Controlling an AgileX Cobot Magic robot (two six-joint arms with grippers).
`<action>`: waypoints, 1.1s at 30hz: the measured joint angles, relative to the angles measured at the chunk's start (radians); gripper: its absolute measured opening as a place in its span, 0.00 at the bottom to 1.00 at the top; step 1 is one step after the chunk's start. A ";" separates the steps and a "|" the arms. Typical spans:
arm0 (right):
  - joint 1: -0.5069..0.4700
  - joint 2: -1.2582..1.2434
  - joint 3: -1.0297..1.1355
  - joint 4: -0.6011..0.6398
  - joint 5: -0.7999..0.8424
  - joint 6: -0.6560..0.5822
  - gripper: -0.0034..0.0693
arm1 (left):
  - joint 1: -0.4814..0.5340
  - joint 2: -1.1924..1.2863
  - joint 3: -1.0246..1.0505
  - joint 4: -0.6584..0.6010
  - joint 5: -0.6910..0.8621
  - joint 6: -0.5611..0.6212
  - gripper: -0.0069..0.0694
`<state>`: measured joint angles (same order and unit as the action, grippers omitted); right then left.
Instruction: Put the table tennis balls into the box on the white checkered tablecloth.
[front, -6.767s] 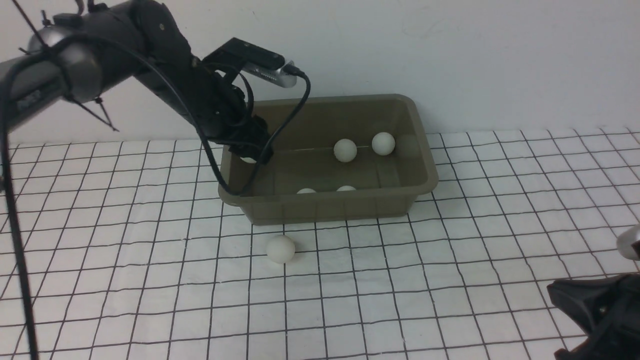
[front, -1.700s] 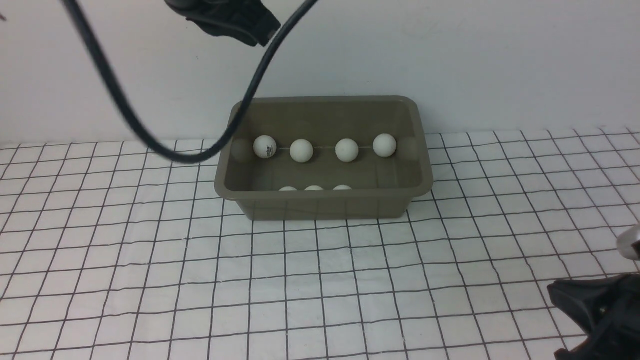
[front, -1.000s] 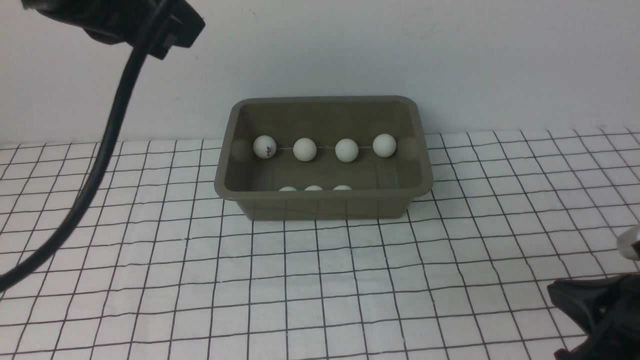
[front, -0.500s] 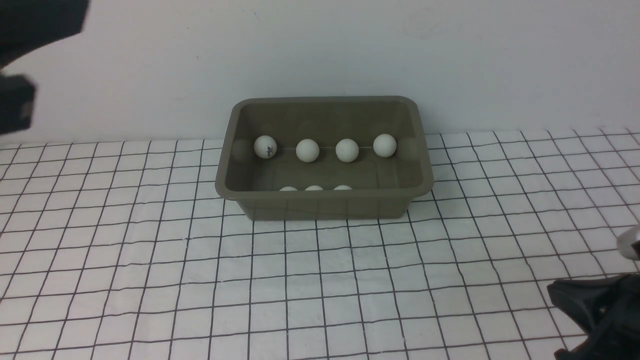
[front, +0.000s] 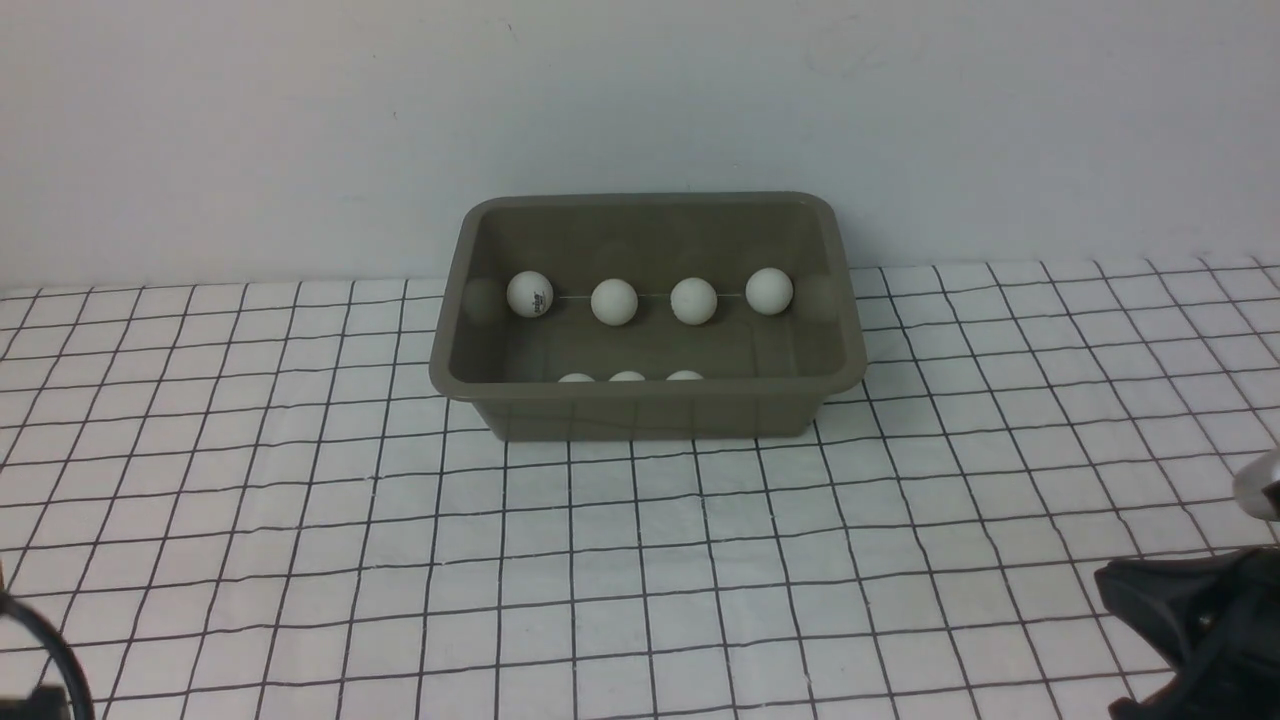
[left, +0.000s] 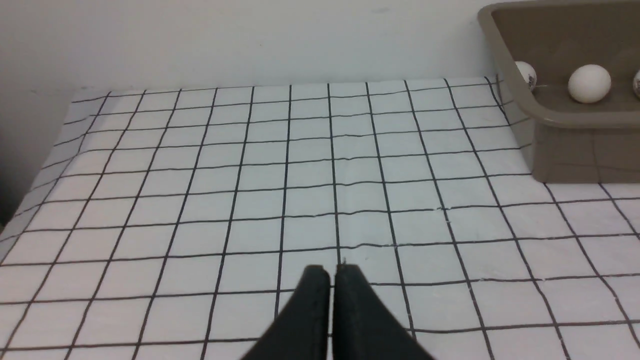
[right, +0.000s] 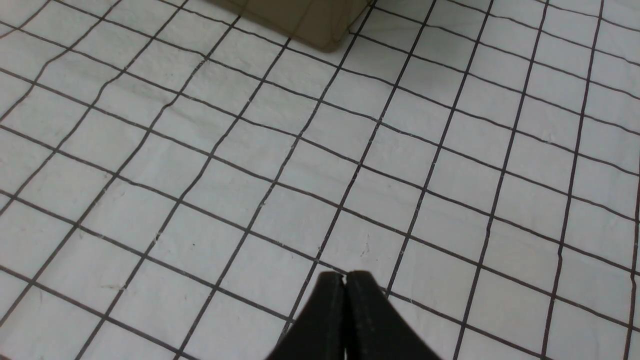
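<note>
The olive-brown box (front: 455, 375) stands on the white checkered tablecloth (front: 640, 560) near the back wall. Several table tennis balls lie inside it: a row along the far wall, among them the logo ball (front: 530, 294) and a plain ball (front: 768, 290), and three more such as one (front: 627, 377) peeking over the near wall. In the left wrist view the box (left: 550, 117) sits off to one side with a ball (left: 589, 83) in it. My left gripper (left: 332, 270) is shut and empty above bare cloth. My right gripper (right: 345, 276) is shut and empty too.
A white wall rises directly behind the box. The right arm's black body (front: 1200, 620) sits at the front right corner, and a bit of the left arm's cable (front: 40, 650) shows at the front left edge. The box's corner (right: 320, 25) shows in the right wrist view.
The left arm has swung away from above the box, leftwards and down out of the front view. The last loose ball now lies in the box. The right arm has not moved.
</note>
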<state>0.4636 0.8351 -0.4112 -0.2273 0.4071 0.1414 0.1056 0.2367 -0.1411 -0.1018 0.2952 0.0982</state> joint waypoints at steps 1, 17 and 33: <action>0.000 0.000 0.000 0.000 0.000 0.000 0.02 | 0.005 -0.047 0.045 0.000 -0.029 -0.008 0.09; 0.000 0.000 0.000 0.000 0.000 0.000 0.02 | 0.012 -0.245 0.169 -0.022 0.076 -0.021 0.09; 0.000 0.000 0.000 0.000 0.000 0.000 0.02 | 0.012 -0.244 0.169 -0.022 0.077 -0.021 0.09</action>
<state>0.4636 0.8351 -0.4112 -0.2273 0.4071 0.1414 0.1177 -0.0077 0.0279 -0.1237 0.3725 0.0770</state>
